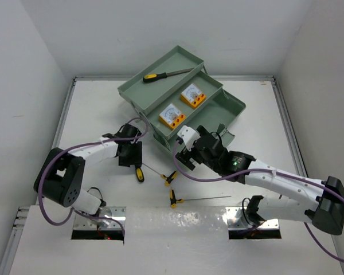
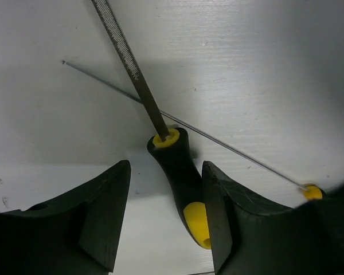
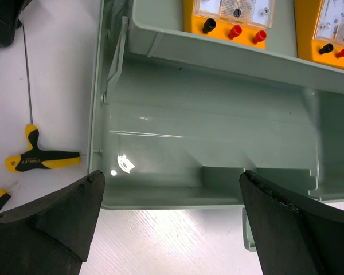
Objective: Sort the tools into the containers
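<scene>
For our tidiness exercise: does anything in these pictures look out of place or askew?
Yes. On the table, the file lies crossed with the thin shaft of a T-handle key, tangled rather than apart.

You have a sage-green stepped toolbox (image 1: 226, 106) at the far centre. Its far tray (image 1: 180, 59) holds a yellow-black handled tool (image 1: 160, 74) lying flat. The middle step holds an orange meter (image 1: 170, 116) beside a second meter (image 1: 192, 95). Nearer, flat on the table, lie a black-handled file (image 1: 139, 173), a small T-handle key (image 1: 171, 178) and a long T-handle key (image 1: 173, 197), its shaft pointing right.

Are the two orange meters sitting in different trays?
No, the left meter and right meter lie side by side in the middle tray.
</scene>
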You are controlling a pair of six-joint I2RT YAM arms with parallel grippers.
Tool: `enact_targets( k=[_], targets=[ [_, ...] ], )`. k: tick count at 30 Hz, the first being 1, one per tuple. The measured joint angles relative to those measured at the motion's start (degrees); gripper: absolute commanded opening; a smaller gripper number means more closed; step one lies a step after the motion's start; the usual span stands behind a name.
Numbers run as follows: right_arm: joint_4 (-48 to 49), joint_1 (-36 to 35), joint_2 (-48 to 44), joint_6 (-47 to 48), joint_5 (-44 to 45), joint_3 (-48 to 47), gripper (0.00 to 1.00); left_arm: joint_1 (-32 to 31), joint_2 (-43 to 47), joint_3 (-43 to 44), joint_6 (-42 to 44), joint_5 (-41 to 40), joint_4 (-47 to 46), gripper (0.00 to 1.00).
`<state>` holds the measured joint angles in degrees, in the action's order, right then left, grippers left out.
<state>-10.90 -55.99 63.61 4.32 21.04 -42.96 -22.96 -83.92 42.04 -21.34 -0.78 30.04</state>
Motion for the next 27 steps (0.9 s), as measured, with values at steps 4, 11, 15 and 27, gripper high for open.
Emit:
enact_targets(
  k=[4,11,15,27],
  targets=[
    [-0.3,0.0,0.0,0.2,0.2,0.0,0.99,0.0,-0.7,-0.5,-0.2,0.0,-1.2,0.39],
    [-0.3,0.0,0.0,0.4,0.9,0.5,0.99,0.2,-2.4,0.2,-0.5,-0.8,-2.5,0.05],
    [-0.4,0.0,-0.1,0.7,1.0,1.0,0.99,0.4,-2.8,0.7,-0.6,-0.9,-2.1,0.00],
    [-0.3,0.0,-2.2,1.3,1.3,2.3,0.99,4.2,-5.0,10.9,-0.6,-1.5,7.5,0.00]
  ],
)
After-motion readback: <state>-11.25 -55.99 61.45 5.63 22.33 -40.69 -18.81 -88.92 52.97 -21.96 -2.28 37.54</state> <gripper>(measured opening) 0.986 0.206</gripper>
